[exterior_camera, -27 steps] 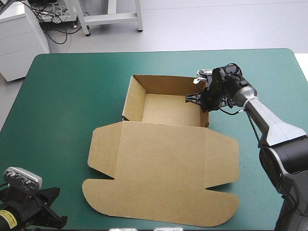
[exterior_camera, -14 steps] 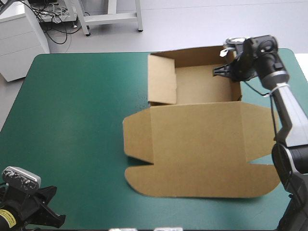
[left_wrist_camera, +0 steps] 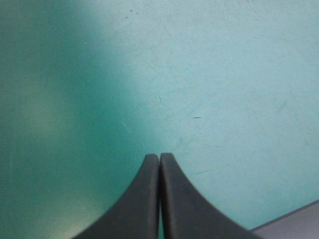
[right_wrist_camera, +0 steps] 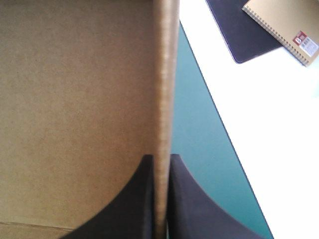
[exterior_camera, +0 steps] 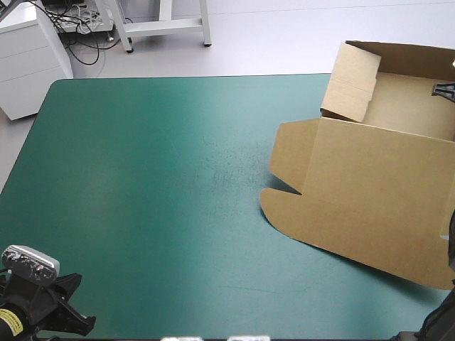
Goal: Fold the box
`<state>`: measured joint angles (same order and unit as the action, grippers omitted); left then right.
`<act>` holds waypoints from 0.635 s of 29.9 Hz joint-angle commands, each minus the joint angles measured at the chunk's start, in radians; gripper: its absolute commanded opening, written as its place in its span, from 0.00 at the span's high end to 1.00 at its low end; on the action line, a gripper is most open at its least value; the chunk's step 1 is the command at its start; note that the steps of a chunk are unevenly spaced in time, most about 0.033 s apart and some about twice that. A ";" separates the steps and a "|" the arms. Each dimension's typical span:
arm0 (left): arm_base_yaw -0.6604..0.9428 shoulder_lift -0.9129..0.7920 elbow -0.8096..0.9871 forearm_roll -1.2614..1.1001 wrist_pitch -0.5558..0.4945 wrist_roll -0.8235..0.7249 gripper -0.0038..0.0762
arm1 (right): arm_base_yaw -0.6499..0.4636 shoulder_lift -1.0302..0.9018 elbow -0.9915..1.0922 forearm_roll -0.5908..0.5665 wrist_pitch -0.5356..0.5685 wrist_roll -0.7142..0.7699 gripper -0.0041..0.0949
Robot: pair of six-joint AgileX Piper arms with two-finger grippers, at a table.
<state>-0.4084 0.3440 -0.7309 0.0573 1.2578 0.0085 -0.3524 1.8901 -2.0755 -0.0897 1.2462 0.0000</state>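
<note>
The brown box (exterior_camera: 377,192) is held in the air over the table's far right corner as an open tray with raised walls, its wide lid flat toward the near side. Its far end reaches past the table's far edge. My right gripper (exterior_camera: 445,91) shows only as a black tip at the tray's right wall. In the right wrist view that gripper (right_wrist_camera: 160,158) is shut on the box, with the wall's thin edge (right_wrist_camera: 164,74) running ahead between the fingers. My left gripper (left_wrist_camera: 159,157) is shut with nothing in it, low over bare cover at the near left corner (exterior_camera: 77,321).
Teal-green cover (exterior_camera: 163,185) lies bare across the left and middle of the table. In the right wrist view the table's right edge (right_wrist_camera: 219,124) runs close beside the held wall. A white surface beyond it carries a dark pad (right_wrist_camera: 244,30) and a spiral notebook (right_wrist_camera: 286,25).
The right gripper has lifted the box and carried it from the table's middle to over the far right corner, turning it slightly. The left arm has stayed where it was.
</note>
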 commanded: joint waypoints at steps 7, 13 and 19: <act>-0.003 0.011 -0.023 0.006 0.013 -0.008 0.99 | -0.083 0.046 -0.033 0.013 0.000 -0.023 0.98; -0.003 0.011 -0.023 -0.009 0.013 -0.008 0.99 | -0.085 0.105 -0.033 0.006 0.001 -0.053 0.94; -0.003 0.011 -0.023 -0.038 0.011 -0.008 0.99 | -0.087 0.119 -0.013 0.016 0.001 -0.078 0.64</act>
<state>-0.4084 0.3432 -0.7309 0.0325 1.2578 0.0085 -0.4324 2.0707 -2.0647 -0.0747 1.2450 -0.0620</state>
